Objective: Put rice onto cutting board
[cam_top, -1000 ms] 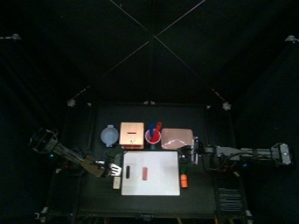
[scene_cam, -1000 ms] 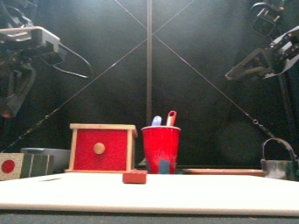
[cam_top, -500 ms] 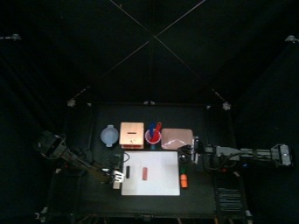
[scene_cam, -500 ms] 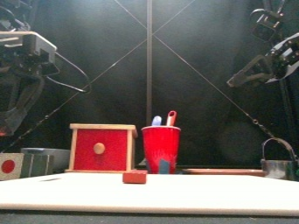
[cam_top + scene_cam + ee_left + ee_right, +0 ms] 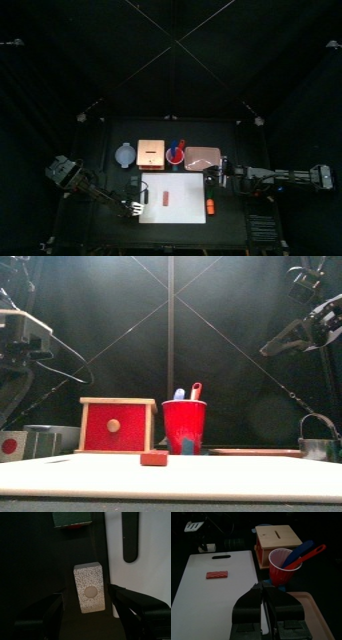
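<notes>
Rice (image 5: 89,587): small pale speckled block, tan spot on top face. Lies flat on black counter (image 5: 40,572), just beside left edge of cutting board (image 5: 187,185), not yet on it.

Left tool (image 5: 91,601): jaws wide apart, flanking block, gripping nothing.

Handling, judged: light, rigid, not fragile; pinch across long side faces.

Right of board: right tool (image 5: 264,587) idle, jaws together, empty.

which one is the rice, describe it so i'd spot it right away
Find the white cutting board, the biggest light thing on the black table. Just off its handle-slot edge lies the rice, flanked by the open jaws of the left gripper. It is a pale speckled oblong with a tan round spot, unlike the striped red piece on the board.
</notes>
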`<move>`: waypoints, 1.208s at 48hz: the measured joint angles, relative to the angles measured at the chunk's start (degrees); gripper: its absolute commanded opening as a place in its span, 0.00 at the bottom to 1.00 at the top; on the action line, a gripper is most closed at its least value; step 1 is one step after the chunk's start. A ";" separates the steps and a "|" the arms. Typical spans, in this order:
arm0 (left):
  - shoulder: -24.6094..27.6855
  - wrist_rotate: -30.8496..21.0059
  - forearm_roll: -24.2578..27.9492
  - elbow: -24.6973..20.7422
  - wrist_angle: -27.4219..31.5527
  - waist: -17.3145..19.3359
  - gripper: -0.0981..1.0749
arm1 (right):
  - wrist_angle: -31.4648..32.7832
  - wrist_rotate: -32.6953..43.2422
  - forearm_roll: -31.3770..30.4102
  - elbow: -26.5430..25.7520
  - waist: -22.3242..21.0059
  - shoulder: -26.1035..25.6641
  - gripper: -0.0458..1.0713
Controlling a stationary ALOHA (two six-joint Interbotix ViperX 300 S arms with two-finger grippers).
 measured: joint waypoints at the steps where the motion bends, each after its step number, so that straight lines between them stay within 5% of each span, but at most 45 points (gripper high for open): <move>1: 0.00 -0.09 0.09 0.00 0.00 0.00 0.86 | -0.09 0.00 0.00 0.00 0.00 -0.09 0.07; 15: 0.26 0.35 0.70 0.26 0.00 0.18 0.68 | -0.09 0.00 0.00 0.18 0.00 0.00 0.07; 26: -4.31 3.60 4.22 -1.41 2.99 2.37 0.66 | 0.18 0.00 0.09 0.18 0.00 -0.09 0.07; 37: -3.60 11.60 10.20 -9.76 4.83 9.58 0.66 | 1.49 0.00 0.53 0.35 0.00 0.26 0.07; 47: 4.39 20.83 10.02 -19.95 4.22 14.06 0.66 | 2.90 0.00 0.35 0.35 -0.18 0.35 0.07; 58: 13.62 22.32 8.44 -31.11 4.48 15.38 0.66 | 3.78 0.00 0.26 0.35 -0.88 0.44 0.07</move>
